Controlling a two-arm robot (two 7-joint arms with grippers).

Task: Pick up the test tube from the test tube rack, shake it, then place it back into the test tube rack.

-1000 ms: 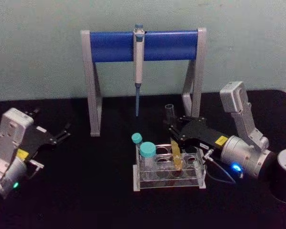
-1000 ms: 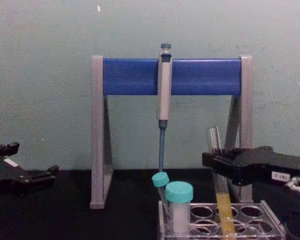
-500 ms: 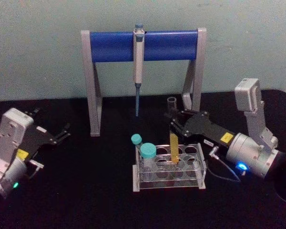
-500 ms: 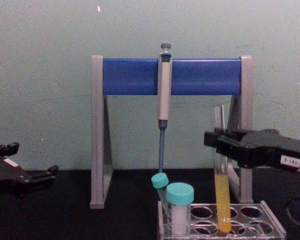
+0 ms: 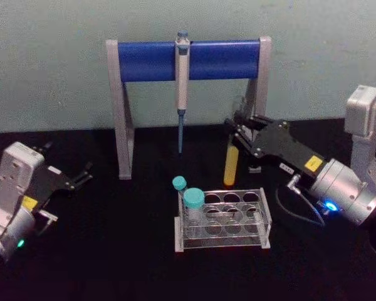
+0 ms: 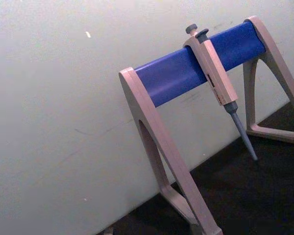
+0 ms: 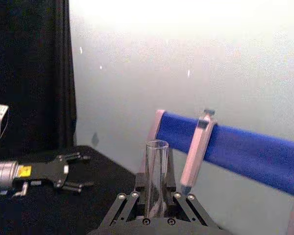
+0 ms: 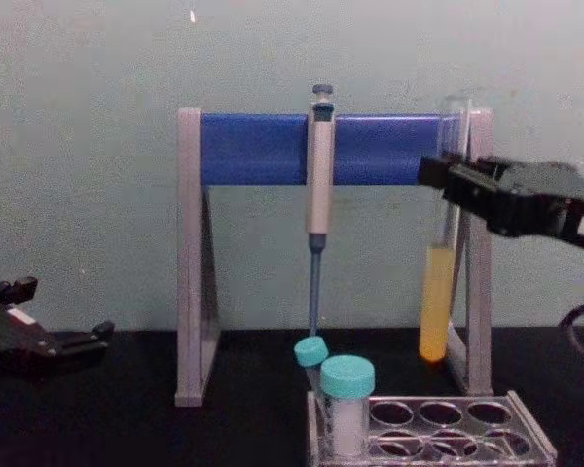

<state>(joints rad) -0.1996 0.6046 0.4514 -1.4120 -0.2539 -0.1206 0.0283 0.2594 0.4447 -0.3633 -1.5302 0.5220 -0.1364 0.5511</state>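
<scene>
**Open tube in the air, close to the stand**

The right end effector [image 5: 241, 135] is closed on the upper part of the test tube [image 5: 230, 164]. It holds the tube upright, above and behind the rack [image 5: 225, 237], with its rounded bottom clear of the holes. The yellow liquid fills the lower part and the top has no cap.

The main risk, as I judge it, is spillage. A hard or wide shake could throw liquid out of the open mouth, and tipping the tube far would do the same. Smooth glass could also slide down through the grip if it is jolted.

The pipette stand [image 5: 150, 61] is the nearest obstacle. In the chest view its right leg and blue bar appear directly behind the tube, so a swing backward or sideways could knock glass against them. The hanging pipette [image 5: 182, 75] is further to the left and less of a worry.

For the return, the bottom must meet 1 hole squarely, or it could catch the rim and push the light rack along the surface [image 5: 113, 251]. 2 capped tubes, wide cap [image 5: 193, 199] and small cap [image 5: 179, 182], occupy the rack's left end, so the free holes lie to the right.

The left end effector [image 5: 80, 175] is parked far left with its fingers apart
</scene>
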